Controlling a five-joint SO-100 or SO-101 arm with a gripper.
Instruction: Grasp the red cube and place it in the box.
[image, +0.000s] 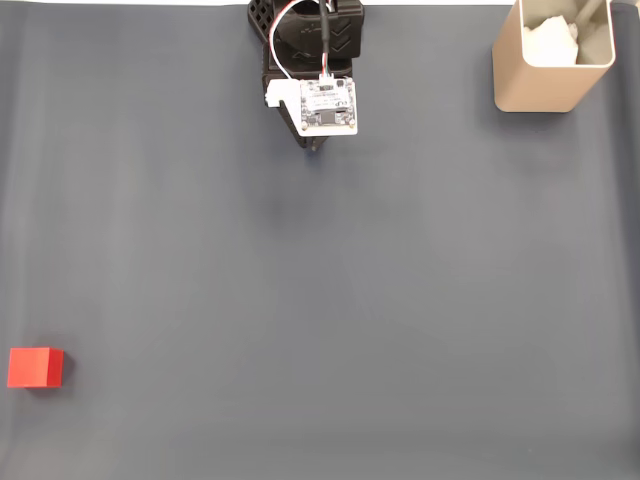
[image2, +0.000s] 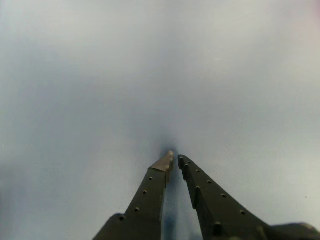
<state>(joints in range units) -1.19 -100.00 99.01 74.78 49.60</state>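
Gripper: in the wrist view the gripper (image2: 175, 159) reaches up from the bottom edge as two dark, dotted fingers (image2: 150, 192) that narrow to tips nearly meeting; the jaws are drawn together with only a thin sliver between them and nothing held.
Gripper from above: in the fixed view the gripper (image: 316, 148) sits at the top centre, mostly hidden under the arm's black body and a white circuit board (image: 328, 105); only a dark tip pokes out below the board.
Surface under the tool: a plain dark grey mat (image2: 100, 75), bare and blurred ahead of the fingertips, with a faint shadow just at the tips.
Red cube: the red cube (image: 35, 367) is a small, bright red, matte block with crisp edges; its top face reads lighter and a thin side strip on its right is darker.
Cube's place: in the fixed view it lies well apart from the gripper, far down and to the left, near the left edge of the mat.
Box: the box (image: 551, 60) is tall, tan, with rounded corners and thin walls, standing upright, off to the right of the gripper at about its level.
Box contents: something white and crumpled (image: 552, 40) lies inside against the pale grey lining; what it is cannot be told.
Cube and box: far apart, on opposite sides of the gripper.
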